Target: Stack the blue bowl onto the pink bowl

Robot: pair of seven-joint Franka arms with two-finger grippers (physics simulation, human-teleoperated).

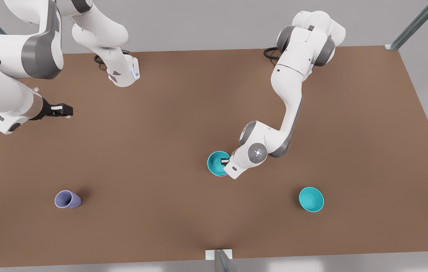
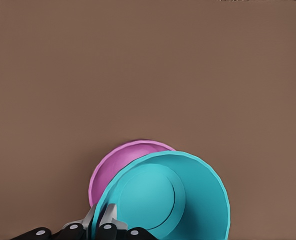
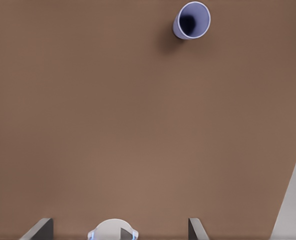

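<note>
Brown table (image 1: 161,158), contents listed across the front view from its left to its right.

Right gripper (image 1: 64,110): on the arm at the front view's far left, held above the table near that edge, well apart from every object. This arm waits. In the right wrist view two finger tips (image 3: 38,231) stand wide apart with nothing between them; the tool is spread and empty.

Lavender-grey cup (image 1: 67,199): near the front view's lower left, standing upright with its mouth turned up. It also appears in the right wrist view (image 3: 191,20), far from the fingers.

Blue bowl (image 1: 218,162): near the table's middle, upright, sitting in the pink bowl. In the left wrist view (image 2: 167,197) it lies off-centre, so that a crescent of the pink bowl (image 2: 119,162) shows along one side. In the front view a thin pink sliver (image 1: 221,175) peeps out beneath the blue rim.

Left gripper (image 1: 224,162): on the arm reaching in from the front view's right, lowered at the blue bowl's rim. In the left wrist view its fingers (image 2: 107,218) are pinching the rim, one inside the wall and one outside.

Second turquoise bowl (image 1: 311,199): upright on the table toward the front view's lower right, well apart from the stacked pair.
</note>
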